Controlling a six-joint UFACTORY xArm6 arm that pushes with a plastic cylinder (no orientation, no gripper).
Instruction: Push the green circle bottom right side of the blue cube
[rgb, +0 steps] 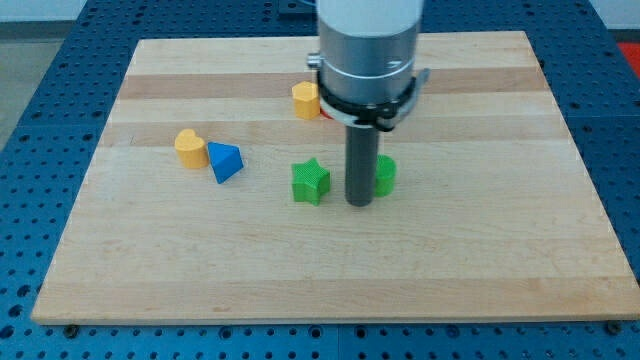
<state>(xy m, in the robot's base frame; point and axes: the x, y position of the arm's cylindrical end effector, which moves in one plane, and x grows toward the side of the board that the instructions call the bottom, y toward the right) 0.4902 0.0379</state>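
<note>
The green circle (385, 175) sits right of the board's middle, partly hidden behind my rod. My tip (359, 202) rests on the board at the circle's left edge, touching or nearly touching it. A green star (311, 182) lies just left of the tip. No blue cube shows; the only blue block is a blue triangle-like block (225, 161) at the view's left.
A yellow heart-like block (190, 147) touches the blue block on its left. A yellow block (306, 100) sits near the view's top, beside a red block (325, 113) mostly hidden by the arm. The wooden board (330, 270) lies on a blue perforated table.
</note>
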